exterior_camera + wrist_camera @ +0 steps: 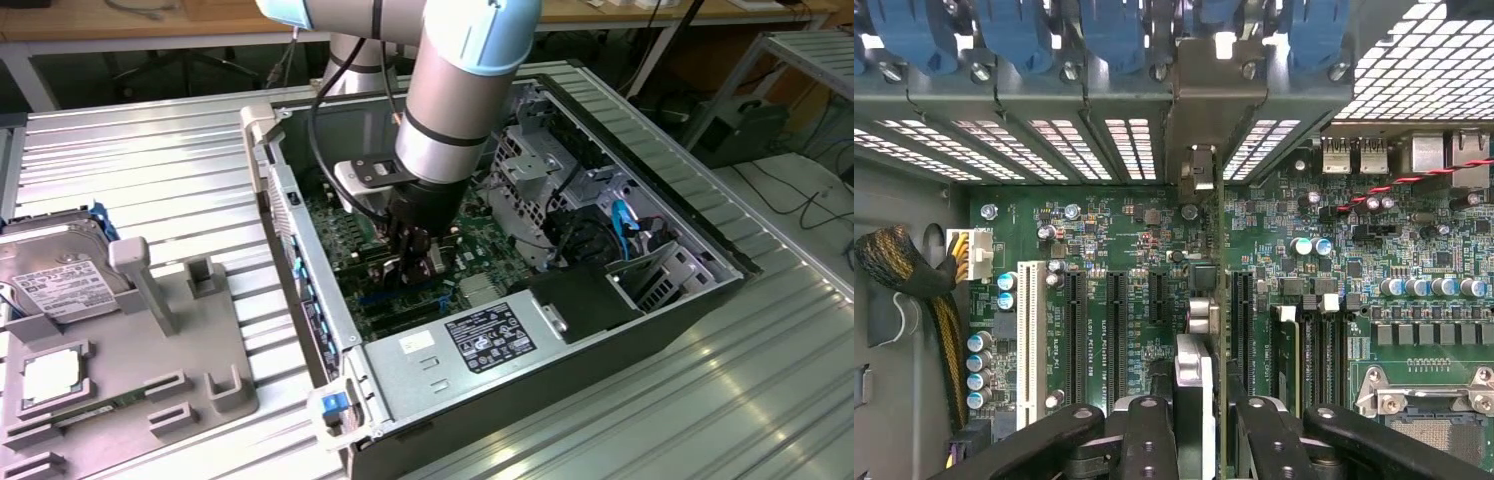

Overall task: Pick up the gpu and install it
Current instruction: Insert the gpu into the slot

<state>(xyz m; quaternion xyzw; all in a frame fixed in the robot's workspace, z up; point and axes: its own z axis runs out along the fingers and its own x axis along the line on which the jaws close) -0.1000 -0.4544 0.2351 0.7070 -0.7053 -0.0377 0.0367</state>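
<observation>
the gripper (415, 260) reaches down into the open computer case (400, 355), its fingers (1146, 435) pinched narrowly on the gpu (1194, 375). the card stands on edge over the green motherboard (1104, 230), among the black expansion slots (1116, 330), its far end at the case's vented rear wall (1134, 140).

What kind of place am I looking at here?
Probably a robotics lab set up for computer assembly: a robot arm reaches into an open PC case, its gripper holding the gpu, and a hard drive lies nearby.
</observation>
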